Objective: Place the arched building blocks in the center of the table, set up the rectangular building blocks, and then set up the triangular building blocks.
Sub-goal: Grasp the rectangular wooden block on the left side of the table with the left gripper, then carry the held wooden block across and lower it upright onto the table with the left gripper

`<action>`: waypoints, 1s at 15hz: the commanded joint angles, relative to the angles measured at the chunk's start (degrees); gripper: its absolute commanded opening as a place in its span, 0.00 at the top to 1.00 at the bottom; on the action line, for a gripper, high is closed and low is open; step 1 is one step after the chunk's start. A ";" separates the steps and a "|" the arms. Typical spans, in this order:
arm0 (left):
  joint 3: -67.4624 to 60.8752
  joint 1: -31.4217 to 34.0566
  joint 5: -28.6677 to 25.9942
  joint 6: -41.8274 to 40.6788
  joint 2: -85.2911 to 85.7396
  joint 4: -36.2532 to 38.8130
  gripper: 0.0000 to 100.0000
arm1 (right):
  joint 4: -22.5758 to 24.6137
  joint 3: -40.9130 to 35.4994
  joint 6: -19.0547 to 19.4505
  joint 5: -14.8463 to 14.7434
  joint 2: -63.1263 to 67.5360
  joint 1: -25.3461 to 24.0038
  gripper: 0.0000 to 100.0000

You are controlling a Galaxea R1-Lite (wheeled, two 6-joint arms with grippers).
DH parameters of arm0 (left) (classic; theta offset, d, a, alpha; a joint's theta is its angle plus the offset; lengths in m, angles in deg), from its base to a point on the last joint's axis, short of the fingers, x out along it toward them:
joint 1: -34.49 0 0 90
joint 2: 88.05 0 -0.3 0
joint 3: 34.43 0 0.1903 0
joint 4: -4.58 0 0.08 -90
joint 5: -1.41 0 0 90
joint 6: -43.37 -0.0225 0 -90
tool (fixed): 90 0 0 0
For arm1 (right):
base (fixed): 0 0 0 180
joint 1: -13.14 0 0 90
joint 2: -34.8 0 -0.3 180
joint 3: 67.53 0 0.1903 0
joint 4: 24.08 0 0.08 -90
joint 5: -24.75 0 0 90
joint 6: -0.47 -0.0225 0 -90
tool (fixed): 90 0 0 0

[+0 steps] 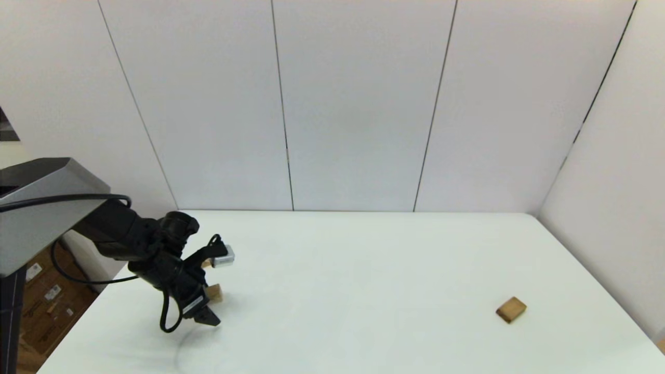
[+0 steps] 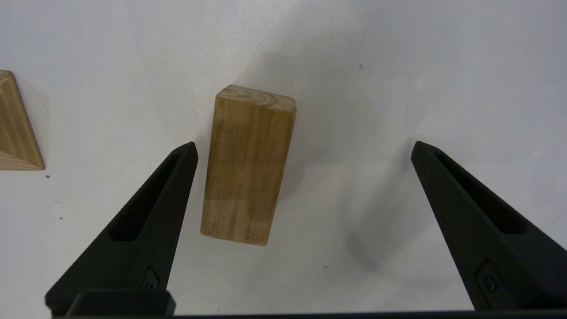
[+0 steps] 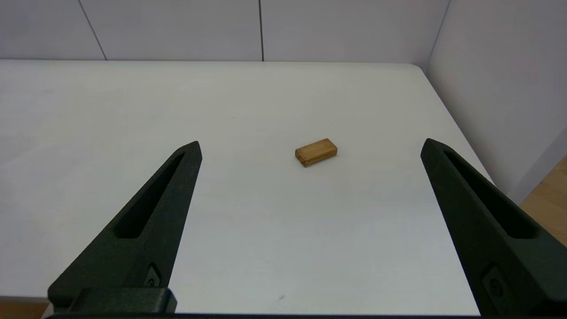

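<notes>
So I've got the left gripper (image 2: 303, 148) hanging over the arched block (image 2: 248, 166), fingers wide apart, block sitting just beside one finger (image 2: 150, 221), not centred. I'd shift sideways before closing, or it'll probably twist.

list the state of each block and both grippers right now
arched block: resting on the table, between the open left fingers, not gripped
triangular block: on the table, beside the arched block, apart from it
rectangular block: lying flat, far right, untouched
left gripper: open, over the arched block
right gripper: open, empty, held back from the rectangular block
</notes>
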 commanded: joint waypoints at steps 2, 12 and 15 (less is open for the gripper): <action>0.04 -0.02 -0.10 -0.31 0.18 -0.17 1.00 | -0.05 0.01 0.01 0.07 -0.01 -0.02 0.00; 1.44 -0.11 -0.10 -0.40 2.11 -0.17 1.00 | -0.05 0.01 0.01 0.07 0.07 -0.02 0.00; 5.92 -6.00 -0.28 -0.22 3.69 -0.17 1.00 | -0.05 0.01 0.01 -0.01 0.07 -0.02 0.00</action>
